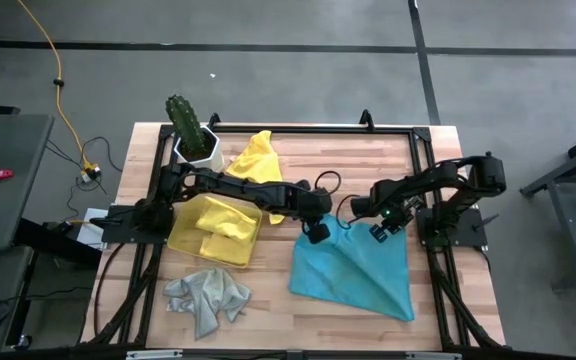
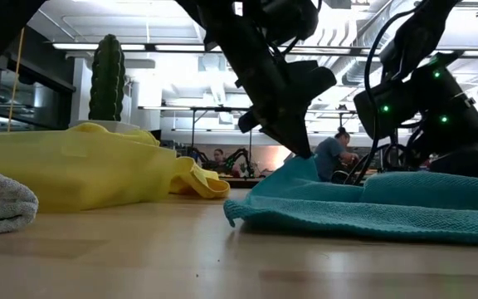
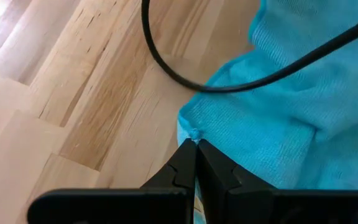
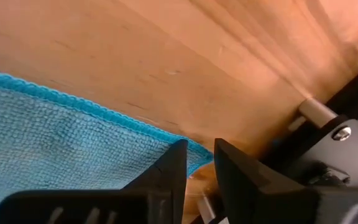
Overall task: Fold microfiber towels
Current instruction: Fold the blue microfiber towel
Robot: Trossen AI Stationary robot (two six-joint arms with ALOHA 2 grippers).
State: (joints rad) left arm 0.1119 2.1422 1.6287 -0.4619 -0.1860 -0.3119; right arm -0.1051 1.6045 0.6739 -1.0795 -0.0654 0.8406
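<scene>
A turquoise towel [image 1: 353, 275] lies spread on the wooden table, right of centre. My left gripper [image 1: 315, 232] is shut on its far left corner. My right gripper [image 4: 201, 152] is at the towel's far right corner [image 4: 194, 155], pointing steeply down. Its fingers are a narrow gap apart, with the towel's hemmed edge running in between them. I cannot tell whether they touch it. A yellow towel [image 1: 256, 160] lies crumpled at the far side. Another yellow towel [image 1: 223, 222] lies in a yellow tray. A grey towel [image 1: 206, 297] is bunched at the near left. My left gripper pinches the turquoise towel's far left corner [image 3: 194, 134] between its two fingertips. It comes slanting down from the table's left. That corner stands raised in a small peak [image 2: 307, 164], while the rest of the towel lies on the table.
The yellow tray [image 1: 180, 238] sits at the left, under my left arm. A cactus in a white pot [image 1: 190, 130] stands at the far left corner. A black cable [image 3: 185, 74] hangs above the wood near my left gripper. Black frame rails run along the table's edges.
</scene>
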